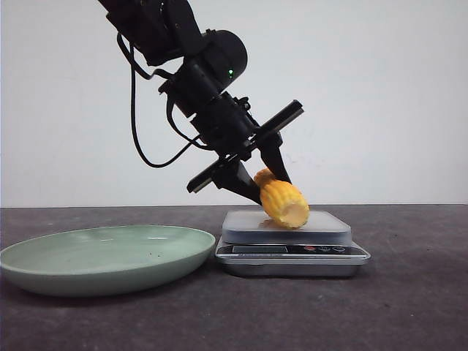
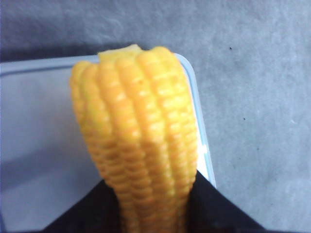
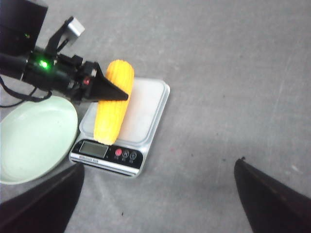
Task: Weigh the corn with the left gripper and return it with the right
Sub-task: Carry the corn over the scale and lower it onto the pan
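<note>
On the table (image 1: 409,307), beside the plate (image 1: 102,257), the scale (image 1: 291,243) should take the corn (image 1: 284,202) low and centred, the left gripper (image 1: 265,179) letting go only once it lies flat. Clamped in the left jaws, the corn tilts, cut end down on the platform, long axis towards the display. The right gripper (image 3: 158,194), jaws wide, hangs well apart.

You get even, bright light; the corn (image 2: 138,141) blurs close up, and soft shadows sit under the plate (image 1: 102,256).
</note>
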Tool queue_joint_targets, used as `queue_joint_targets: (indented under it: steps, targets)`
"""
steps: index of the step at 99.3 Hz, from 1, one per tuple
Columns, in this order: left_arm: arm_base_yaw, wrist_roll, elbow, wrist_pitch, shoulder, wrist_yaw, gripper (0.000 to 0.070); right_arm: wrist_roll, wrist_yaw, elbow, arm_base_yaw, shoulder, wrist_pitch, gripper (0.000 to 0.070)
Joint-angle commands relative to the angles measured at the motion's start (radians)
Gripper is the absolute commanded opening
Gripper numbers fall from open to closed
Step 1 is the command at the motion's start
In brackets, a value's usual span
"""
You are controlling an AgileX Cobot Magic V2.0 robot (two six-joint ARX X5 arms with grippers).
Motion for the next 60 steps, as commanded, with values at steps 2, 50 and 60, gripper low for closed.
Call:
queue_joint_targets:
  steps: [2, 50, 60]
  targets:
    - [-0.012, -0.011, 0.017, 0.001, 0.025, 0.006, 0.0013, 0.002, 0.003, 0.003, 0.003, 0.004, -0.003, 0.062]
    - [-0.012, 0.046, 0.017, -0.118, 0.025, -0.005, 0.0437, 0.003, 0.003, 0.003, 0.003, 0.004, -0.007, 0.062]
    - [-0.012, 0.046, 0.017, -0.125, 0.025, -0.005, 0.0437, 0.003, 0.003, 0.003, 0.003, 0.004, -0.025, 0.062]
